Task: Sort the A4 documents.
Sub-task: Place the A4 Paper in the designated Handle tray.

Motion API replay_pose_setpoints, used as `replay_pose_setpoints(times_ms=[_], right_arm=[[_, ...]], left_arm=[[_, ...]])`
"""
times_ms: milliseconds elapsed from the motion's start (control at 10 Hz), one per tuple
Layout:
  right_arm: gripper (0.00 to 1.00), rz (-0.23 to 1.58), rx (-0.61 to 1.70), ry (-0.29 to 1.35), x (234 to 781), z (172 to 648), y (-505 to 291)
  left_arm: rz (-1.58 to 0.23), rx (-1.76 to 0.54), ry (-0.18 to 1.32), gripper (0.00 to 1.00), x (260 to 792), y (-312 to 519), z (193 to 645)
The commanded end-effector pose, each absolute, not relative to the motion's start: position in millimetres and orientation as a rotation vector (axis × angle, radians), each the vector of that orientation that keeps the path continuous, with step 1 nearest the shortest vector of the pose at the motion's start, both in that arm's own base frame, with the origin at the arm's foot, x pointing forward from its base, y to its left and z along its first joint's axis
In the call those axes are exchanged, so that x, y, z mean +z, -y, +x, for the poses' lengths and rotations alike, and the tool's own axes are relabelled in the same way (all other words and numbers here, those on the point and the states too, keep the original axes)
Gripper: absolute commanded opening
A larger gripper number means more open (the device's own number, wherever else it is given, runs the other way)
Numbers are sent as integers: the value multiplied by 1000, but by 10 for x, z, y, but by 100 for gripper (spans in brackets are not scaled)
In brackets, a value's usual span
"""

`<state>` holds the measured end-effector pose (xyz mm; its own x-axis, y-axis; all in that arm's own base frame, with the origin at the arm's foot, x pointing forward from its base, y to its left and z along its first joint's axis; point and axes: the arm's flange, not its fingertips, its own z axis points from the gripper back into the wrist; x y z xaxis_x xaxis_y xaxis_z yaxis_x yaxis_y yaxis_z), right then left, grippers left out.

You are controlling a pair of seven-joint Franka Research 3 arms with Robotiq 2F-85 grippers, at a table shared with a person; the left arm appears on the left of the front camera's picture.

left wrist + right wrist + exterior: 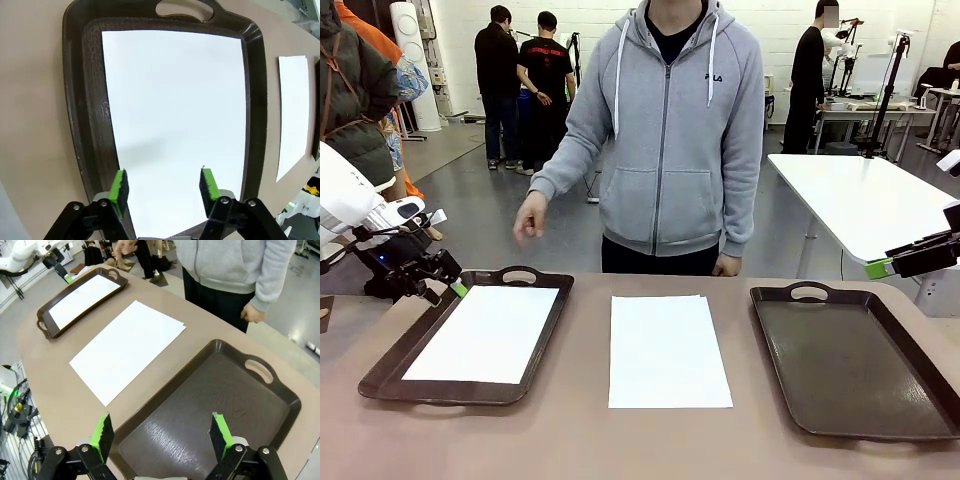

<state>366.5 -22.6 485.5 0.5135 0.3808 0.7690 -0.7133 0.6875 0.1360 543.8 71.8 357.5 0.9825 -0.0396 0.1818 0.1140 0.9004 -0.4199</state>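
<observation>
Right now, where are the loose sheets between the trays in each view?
Front: loose sheets at table centre.
Left wrist: at the right edge, past the left tray rim.
Right wrist: centre-left, beside the empty tray.
Shared landmark: the left tray, holding paper.

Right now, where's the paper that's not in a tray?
In the front view, the loose paper lies mid-table, between the left tray holding a sheet and the empty right tray.
</observation>
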Motion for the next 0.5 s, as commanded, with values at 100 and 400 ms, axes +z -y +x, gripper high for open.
replay_pose_setpoints(times_ms=[100,400], right_arm=[[100,496,699,802,4818,3695,227],[100,496,699,802,4818,3695,227]], left_arm=[[-425,-83,157,100,3601,-702,5384],[-494,-26,210,100,3633,-693,5344]])
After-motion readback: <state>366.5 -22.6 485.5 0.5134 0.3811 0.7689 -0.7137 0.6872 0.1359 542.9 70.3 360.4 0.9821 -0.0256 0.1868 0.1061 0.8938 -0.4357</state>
